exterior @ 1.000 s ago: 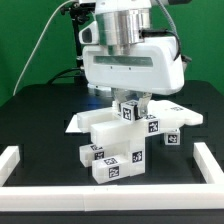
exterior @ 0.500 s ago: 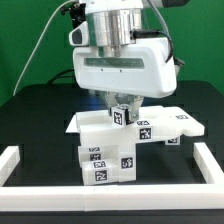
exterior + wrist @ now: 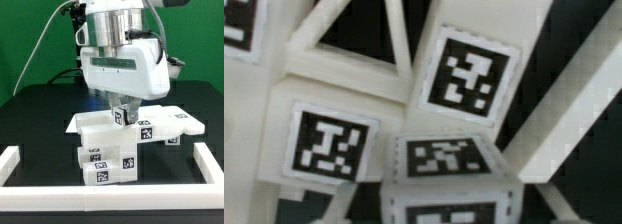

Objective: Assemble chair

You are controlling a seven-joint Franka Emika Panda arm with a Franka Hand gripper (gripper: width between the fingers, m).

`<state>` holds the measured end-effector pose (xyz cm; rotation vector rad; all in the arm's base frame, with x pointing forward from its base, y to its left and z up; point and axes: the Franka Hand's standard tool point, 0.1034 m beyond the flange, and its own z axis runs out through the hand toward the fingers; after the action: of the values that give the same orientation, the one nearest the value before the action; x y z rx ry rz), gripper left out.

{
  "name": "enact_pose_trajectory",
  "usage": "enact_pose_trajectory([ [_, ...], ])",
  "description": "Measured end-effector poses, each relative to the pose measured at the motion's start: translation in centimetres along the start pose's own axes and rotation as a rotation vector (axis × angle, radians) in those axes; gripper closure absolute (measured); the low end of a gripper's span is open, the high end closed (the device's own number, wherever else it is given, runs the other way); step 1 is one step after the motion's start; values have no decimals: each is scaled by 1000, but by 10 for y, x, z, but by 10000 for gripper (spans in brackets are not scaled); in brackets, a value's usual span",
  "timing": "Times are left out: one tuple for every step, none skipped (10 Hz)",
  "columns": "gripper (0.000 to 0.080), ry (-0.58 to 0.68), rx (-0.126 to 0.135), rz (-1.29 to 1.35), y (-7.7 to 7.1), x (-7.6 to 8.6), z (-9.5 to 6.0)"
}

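Centrally, the pincer (image 3: 122, 107) hangs touching the stacked white chair (image 3: 100, 133) pieces.

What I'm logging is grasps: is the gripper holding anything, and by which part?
Yes, it is. The gripper hangs low over the chair, right at a small upright tagged piece, with its jaws closed on it.

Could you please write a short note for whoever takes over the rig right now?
The gripper is low over the chair parts; its jaws are partly closed on a small tagged piece. The parts cluster in the middle of the table: tagged blocks in front of a flat panel. Done: several pieces look joined. Left: finishing the chair; check the grasp first.
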<state>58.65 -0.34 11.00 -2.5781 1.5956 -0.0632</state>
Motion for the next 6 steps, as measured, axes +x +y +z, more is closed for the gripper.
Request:
enact_pose_trajectory([
  [517, 4, 0, 88, 2, 6, 0],
  [517, 5, 1, 131, 2, 8, 0],
  [517, -2, 10, 209, 2, 10, 0],
  [517, -11, 20, 303, 2, 12, 0],
  [517, -14, 24, 364, 2, 12, 0],
  [517, -17, 25, 407, 2, 10, 0],
])
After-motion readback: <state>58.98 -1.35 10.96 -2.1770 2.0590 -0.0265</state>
